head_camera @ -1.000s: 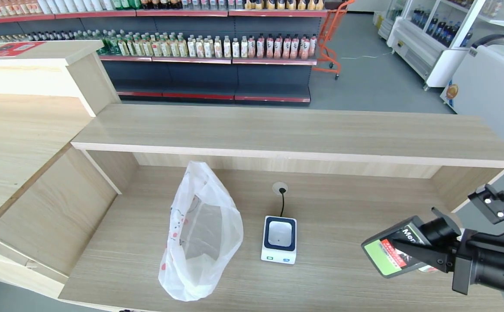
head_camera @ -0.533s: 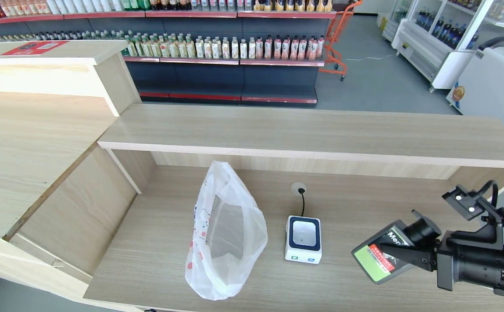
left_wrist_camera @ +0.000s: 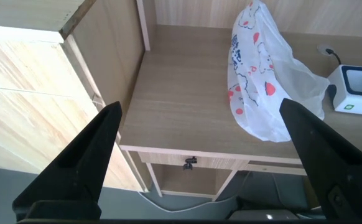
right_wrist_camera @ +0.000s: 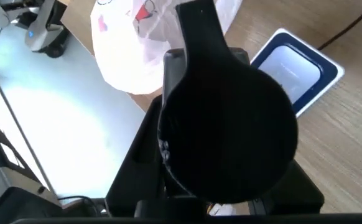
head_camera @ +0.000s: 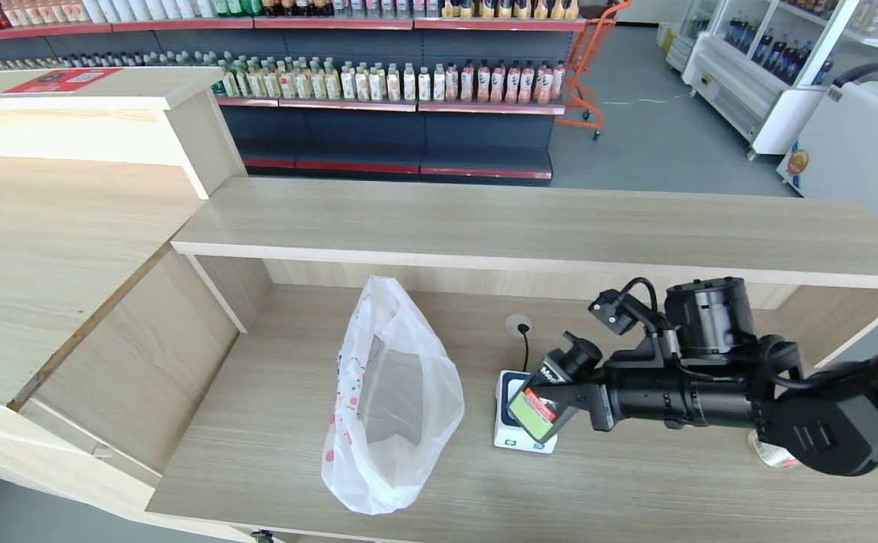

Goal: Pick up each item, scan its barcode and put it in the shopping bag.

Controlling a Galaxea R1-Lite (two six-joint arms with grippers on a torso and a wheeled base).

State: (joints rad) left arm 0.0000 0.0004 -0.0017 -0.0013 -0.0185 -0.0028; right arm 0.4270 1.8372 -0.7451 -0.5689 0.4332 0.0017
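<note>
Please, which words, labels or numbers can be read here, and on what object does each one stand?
White letters on the box in the right end effector: partly covered, unreadable.
Red sign on the far counter: too small.
Labels of the shelf bottles: too small.
Scanner: no legible text.

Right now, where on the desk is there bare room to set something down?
Widest bare patch: the desk between the shopping bag and the left side panel. A narrower strip runs along the near edge, in front of the scanner. Crowded: over the scanner, where the right gripper holds the item close beside the bag, with the cable behind.
</note>
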